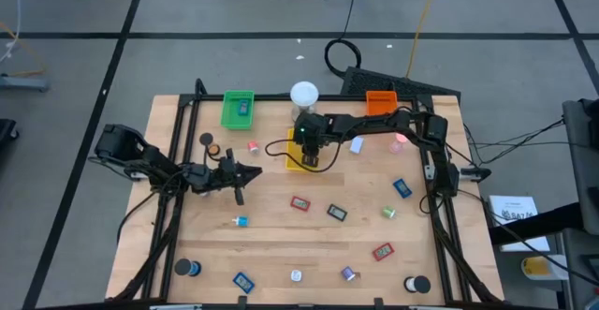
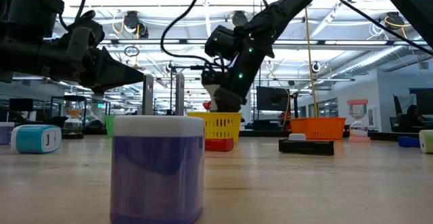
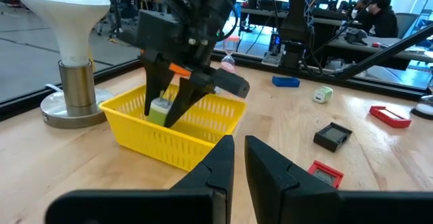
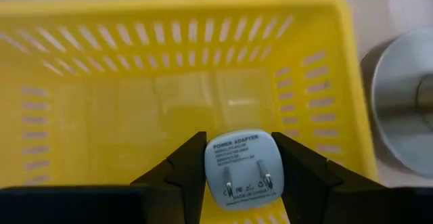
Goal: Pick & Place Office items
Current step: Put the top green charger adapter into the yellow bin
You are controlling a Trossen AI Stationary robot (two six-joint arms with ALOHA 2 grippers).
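My right gripper (image 4: pixel 240 158) is over the yellow tray (image 1: pixel 298 160) at the table's far middle, shut on a small white and green power adapter (image 4: pixel 240 166). In the left wrist view the adapter (image 3: pixel 158 110) sits inside the tray's walls (image 3: pixel 169 139). My left gripper (image 1: pixel 241 181) is shut and empty at the table's left middle, above the wood. Other office items lie flat on the table: a red piece (image 1: pixel 299 202), a dark piece (image 1: pixel 337 213), a blue piece (image 1: pixel 401 188), black rolls (image 1: pixel 190 268). My right gripper pinches the adapter's two opposite side faces (image 4: pixel 211 163) between its two fingers. The fingers come from above, pointing down into the tray. The adapter's pronged face (image 4: pixel 245 176) is turned up toward the wrist. Whether its lower end touches the tray floor I cannot tell.
A white-domed metal cylinder (image 1: pixel 304 95) stands just beyond the yellow tray. A green tray (image 1: pixel 238 109) and an orange tray (image 1: pixel 380 102) stand along the far edge. A purple roll (image 2: pixel 157 168) stands near the front edge. Bare wood lies between the arms.
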